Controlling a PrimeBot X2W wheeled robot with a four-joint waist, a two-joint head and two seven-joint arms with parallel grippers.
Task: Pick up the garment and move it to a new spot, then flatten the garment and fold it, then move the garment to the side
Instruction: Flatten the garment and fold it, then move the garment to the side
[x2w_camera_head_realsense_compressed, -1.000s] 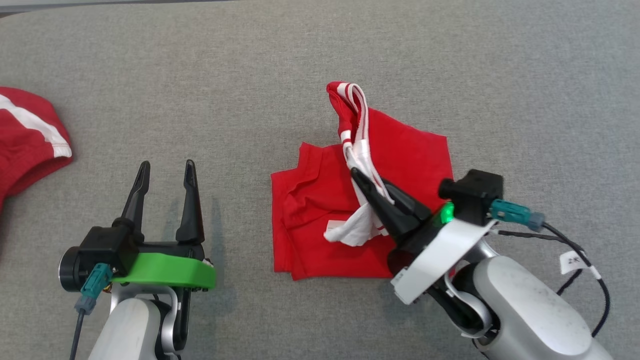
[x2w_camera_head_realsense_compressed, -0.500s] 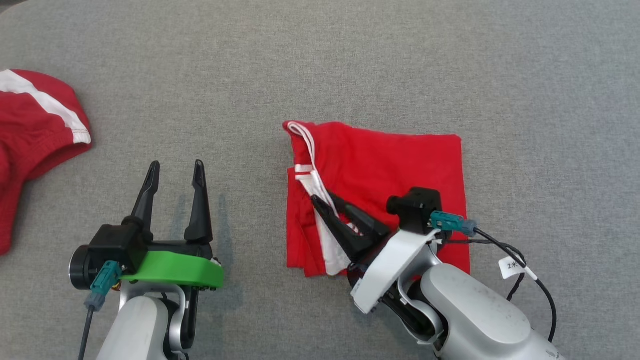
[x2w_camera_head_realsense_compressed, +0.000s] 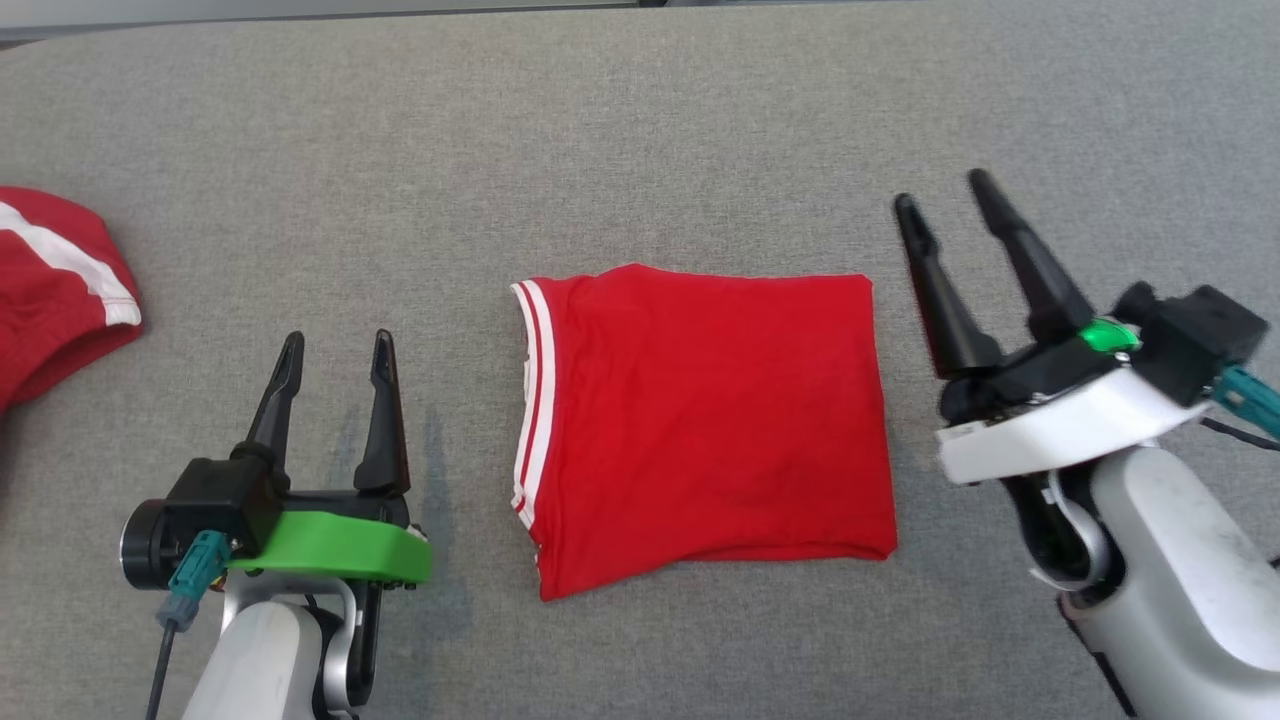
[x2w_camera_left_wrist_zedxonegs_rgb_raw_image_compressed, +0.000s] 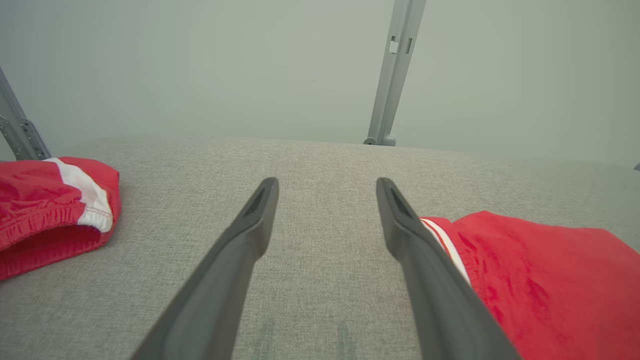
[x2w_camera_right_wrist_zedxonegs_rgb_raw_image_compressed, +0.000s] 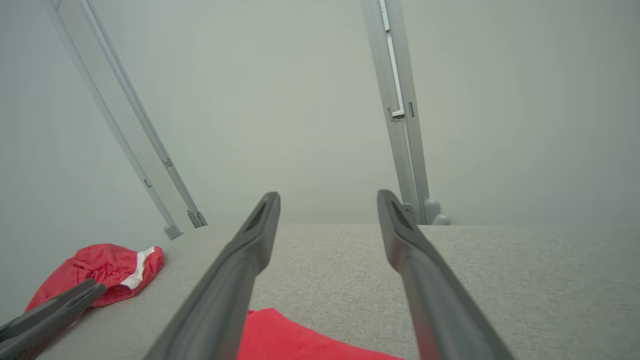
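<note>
While the red garment (x2w_camera_head_realsense_compressed: 700, 430) (white-striped hem (x2w_camera_head_realsense_compressed: 527, 400) at nine o'clock) lies folded square on grey woven cloth (x2w_camera_head_realsense_compressed: 640, 130), left gripper (x2w_camera_head_realsense_compressed: 337, 345) at eight and right gripper (x2w_camera_head_realsense_compressed: 940, 190) at three gape empty.

Folded garment (x2w_camera_head_realsense_compressed: 700, 420): solid red, white stripes along its left hem. Second garment (x2w_camera_head_realsense_compressed: 50, 290), far left: red, one white band. Table surface (x2w_camera_head_realsense_compressed: 640, 120): grey woven fabric, finely flecked. Left gripper (x2w_camera_head_realsense_compressed: 336, 340): black fingers, bright green bracket (x2w_camera_head_realsense_compressed: 330, 545), teal plug (x2w_camera_head_realsense_compressed: 190, 575). Right gripper (x2w_camera_head_realsense_compressed: 942, 190): black fingers, white bracket (x2w_camera_head_realsense_compressed: 1060, 430), green light (x2w_camera_head_realsense_compressed: 1100, 335).
</note>
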